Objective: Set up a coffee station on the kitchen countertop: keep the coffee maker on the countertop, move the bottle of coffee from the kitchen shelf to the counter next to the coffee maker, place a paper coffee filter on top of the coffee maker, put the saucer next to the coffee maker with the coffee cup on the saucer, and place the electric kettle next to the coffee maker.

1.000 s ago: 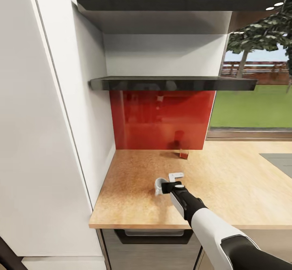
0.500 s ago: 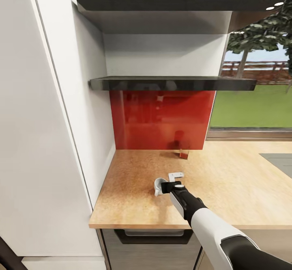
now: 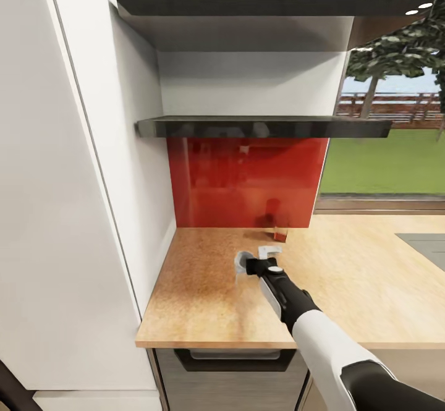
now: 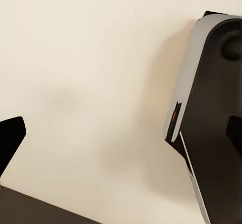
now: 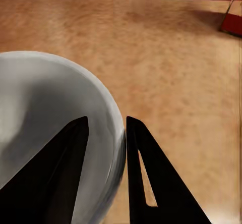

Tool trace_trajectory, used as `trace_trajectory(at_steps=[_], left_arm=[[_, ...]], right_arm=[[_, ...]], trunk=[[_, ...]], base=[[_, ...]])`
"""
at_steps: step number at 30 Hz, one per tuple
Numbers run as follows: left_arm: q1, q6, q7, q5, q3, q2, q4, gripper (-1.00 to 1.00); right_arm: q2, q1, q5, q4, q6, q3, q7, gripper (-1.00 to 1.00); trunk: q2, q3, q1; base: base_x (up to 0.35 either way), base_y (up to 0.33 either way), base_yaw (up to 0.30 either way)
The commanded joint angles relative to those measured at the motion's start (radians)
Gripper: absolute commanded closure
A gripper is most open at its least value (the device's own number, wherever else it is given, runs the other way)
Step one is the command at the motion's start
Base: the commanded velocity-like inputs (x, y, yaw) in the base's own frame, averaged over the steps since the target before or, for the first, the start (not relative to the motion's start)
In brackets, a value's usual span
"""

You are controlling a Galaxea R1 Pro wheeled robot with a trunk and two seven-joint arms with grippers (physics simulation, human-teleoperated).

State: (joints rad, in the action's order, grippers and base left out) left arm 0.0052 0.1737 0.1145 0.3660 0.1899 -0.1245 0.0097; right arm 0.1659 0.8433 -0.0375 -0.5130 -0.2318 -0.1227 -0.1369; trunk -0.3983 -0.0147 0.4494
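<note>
A: What has the right pincer (image 3: 245, 265) got?

B: The cup (image 3: 240, 261). In the right wrist view the two dark fingers (image 5: 146, 178) stand nearly together over the cup's (image 5: 55, 133) rim, one inside the bowl and one outside, so it is closed on the wall. I can't see whether the cup touches the bench (image 3: 204, 306) or hangs just above it.

A: Where is that on the bench?

B: Toward the left corner, in front of the red splashback (image 3: 247, 182) and a little short of a small reddish glass (image 3: 279, 233) standing against it.

A: How will the cup handle?

B: I'd judge it light, stiff and smooth, and breakable if dropped. A pinch on a thin glazed wall can slip or let the cup swing, so a slow carry seems wise. The handle is not clear in these views, so the rim is the hold I would trust.

A: And the left pincer?

B: The left wrist view gives a dark fingertip (image 4: 10, 138) at one edge against a pale surface, beside a grey and black robot part (image 4: 212, 118). Whether it is open or closed I cannot tell.

A: Count what is there.

B: One cup, one small glass, two dark shelves (image 3: 259, 128) above the bench, one robot arm (image 3: 321, 337) reaching in.
</note>
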Motion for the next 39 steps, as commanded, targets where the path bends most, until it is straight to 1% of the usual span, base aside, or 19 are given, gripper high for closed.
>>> trace_trajectory(at_steps=[1, 5, 7, 9, 10, 11, 12, 13, 15, 19, 34, 39], left_arm=[[-0.001, 0.004, 0.002, 0.007, 0.010, 0.000, 0.001, -1.00], [-0.001, 0.005, 0.001, 0.006, 0.013, -0.001, 0.001, -1.00], [-0.001, 0.006, 0.001, 0.005, 0.014, -0.001, 0.000, -1.00], [-0.001, 0.008, 0.001, 0.005, 0.014, -0.001, 0.000, -1.00], [-0.001, 0.009, 0.001, 0.004, 0.014, -0.001, 0.000, -1.00], [-0.001, 0.010, 0.001, 0.004, 0.014, -0.001, -0.001, -1.00], [-0.001, 0.010, 0.001, 0.004, 0.013, 0.000, -0.003, -1.00], [-0.001, 0.010, 0.001, 0.004, 0.012, 0.001, -0.007, -1.00], [-0.002, 0.009, 0.001, 0.004, 0.010, 0.002, -0.012, -1.00], [-0.002, 0.010, 0.002, 0.005, 0.004, 0.005, -0.016, -1.00], [-0.002, 0.009, -0.007, 0.008, 0.005, 0.005, -0.002, -1.00], [-0.002, 0.009, -0.005, 0.008, 0.005, 0.007, -0.002, -1.00]], right_arm=[[-0.001, 0.000, -0.005, -0.014, -0.007, -0.006, -0.007, 1.00], [-0.002, 0.000, -0.004, -0.080, -0.012, -0.006, -0.008, 1.00], [-0.006, 0.000, -0.003, -0.131, -0.045, -0.007, -0.008, 1.00], [-0.026, 0.000, -0.003, -0.188, -0.120, -0.008, -0.008, 1.00], [-0.045, 0.000, -0.004, -0.232, -0.177, -0.009, -0.007, 1.00], [-0.059, 0.000, -0.005, -0.258, -0.206, -0.009, -0.007, 1.00], [-0.079, 0.000, -0.005, -0.286, -0.233, -0.010, -0.007, 1.00], [-0.091, 0.000, -0.004, -0.300, -0.247, -0.010, -0.007, 1.00], [-0.103, 0.000, -0.004, -0.308, -0.255, -0.011, -0.007, 1.00], [-0.111, 0.000, -0.004, -0.316, -0.262, -0.011, -0.007, 1.00], [-0.111, 0.000, -0.005, -0.326, -0.265, -0.009, -0.009, 1.00], [-0.111, 0.000, -0.005, -0.326, -0.265, -0.010, -0.009, 1.00]], trunk=[[-0.002, -0.002, 0.001], [-0.002, -0.002, 0.001], [-0.002, -0.002, 0.001], [-0.002, -0.002, 0.001], [-0.002, -0.002, 0.001], [-0.002, -0.002, 0.001], [-0.002, -0.002, 0.001], [-0.002, -0.002, 0.001], [-0.002, -0.002, 0.001], [-0.002, -0.002, 0.001], [-0.002, -0.002, 0.001], [-0.002, -0.002, 0.001]], base=[[0.000, 0.000, 0.000], [0.000, 0.000, 0.000], [0.000, 0.000, 0.000], [0.000, 0.000, 0.000], [0.000, 0.000, 0.000], [0.000, 0.000, 0.000], [0.000, 0.000, 0.000], [0.000, 0.000, 0.000], [0.000, 0.000, 0.000], [0.000, 0.000, 0.000], [0.000, 0.000, 0.000], [-0.108, -0.061, 0.000]])
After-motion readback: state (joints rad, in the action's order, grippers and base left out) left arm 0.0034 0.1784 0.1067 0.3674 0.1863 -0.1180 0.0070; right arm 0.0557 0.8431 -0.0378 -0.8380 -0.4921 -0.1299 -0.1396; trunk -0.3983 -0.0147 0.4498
